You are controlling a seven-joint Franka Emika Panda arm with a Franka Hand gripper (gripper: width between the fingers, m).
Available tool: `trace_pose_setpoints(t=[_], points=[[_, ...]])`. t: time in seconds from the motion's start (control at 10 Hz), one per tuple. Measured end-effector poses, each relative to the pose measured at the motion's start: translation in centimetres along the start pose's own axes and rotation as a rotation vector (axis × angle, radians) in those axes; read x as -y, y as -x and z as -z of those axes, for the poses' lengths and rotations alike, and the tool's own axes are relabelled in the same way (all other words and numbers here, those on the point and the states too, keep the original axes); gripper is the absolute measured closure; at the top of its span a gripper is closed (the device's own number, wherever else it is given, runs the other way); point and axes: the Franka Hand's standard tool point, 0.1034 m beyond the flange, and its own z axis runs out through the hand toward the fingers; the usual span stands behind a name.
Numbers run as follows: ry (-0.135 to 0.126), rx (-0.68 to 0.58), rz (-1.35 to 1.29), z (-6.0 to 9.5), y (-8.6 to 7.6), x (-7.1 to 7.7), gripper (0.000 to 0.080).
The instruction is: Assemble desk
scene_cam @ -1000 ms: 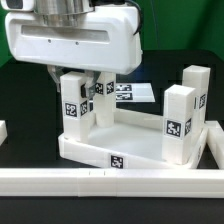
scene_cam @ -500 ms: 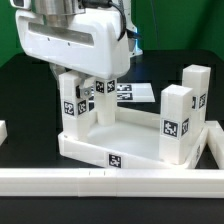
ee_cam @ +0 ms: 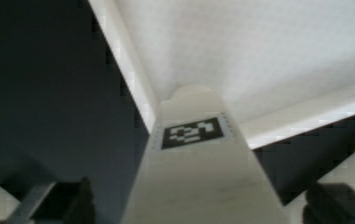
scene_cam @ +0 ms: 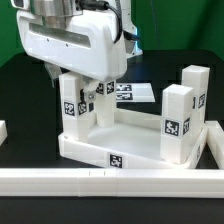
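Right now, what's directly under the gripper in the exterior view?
A white leg stands upright in the tabletop corner, tag facing out. The gripper hangs over it; its body covers the leg's top, so contact and finger state can't be seen.

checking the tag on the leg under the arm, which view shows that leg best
The wrist view: the leg fills it lengthwise, tag sharp. In the exterior view the leg shows too, standing in the tabletop, its top under the arm.

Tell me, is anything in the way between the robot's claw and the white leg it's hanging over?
Nothing visible is in the way. The wrist view looks straight down the tagged leg standing in the tabletop, with its near end between the fingers. In the exterior view the robot's body hides part of the gripper, but what shows is right beside the leg's top.
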Motion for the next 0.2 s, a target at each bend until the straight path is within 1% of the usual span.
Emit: trace_pose_setpoints(t=[0.2], points=[[0.001, 0.000, 0.000, -0.04, 0.01, -0.01, 0.0152]])
